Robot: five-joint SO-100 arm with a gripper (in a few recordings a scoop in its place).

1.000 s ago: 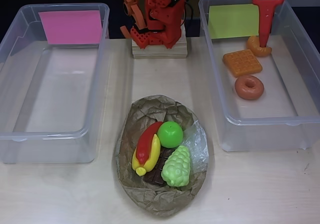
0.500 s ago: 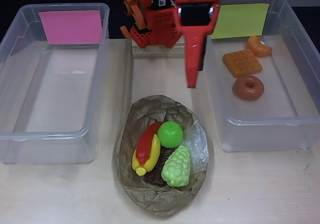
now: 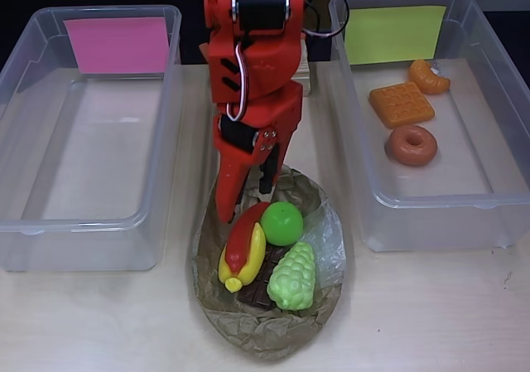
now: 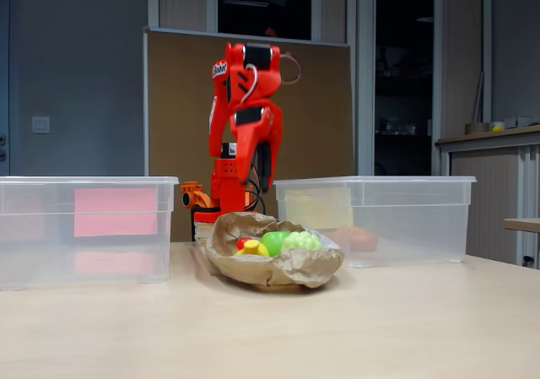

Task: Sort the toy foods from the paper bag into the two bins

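A brown board [image 4: 321, 109] is seen behind the pale wood-grain counter [image 4: 337, 328], flanked on its left by a grey wall [image 4: 76, 75] bearing a white switch plate [image 4: 40, 125], with dim glass panes [image 4: 261, 3] above it and a cabinet [image 4: 498, 176] to its right.

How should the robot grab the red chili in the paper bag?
Probably across the chili's upper half, coming straight down from above. It lies long and slanted on top of the banana, with the green apple close beside its top end, so the open gripper should straddle its narrow width.
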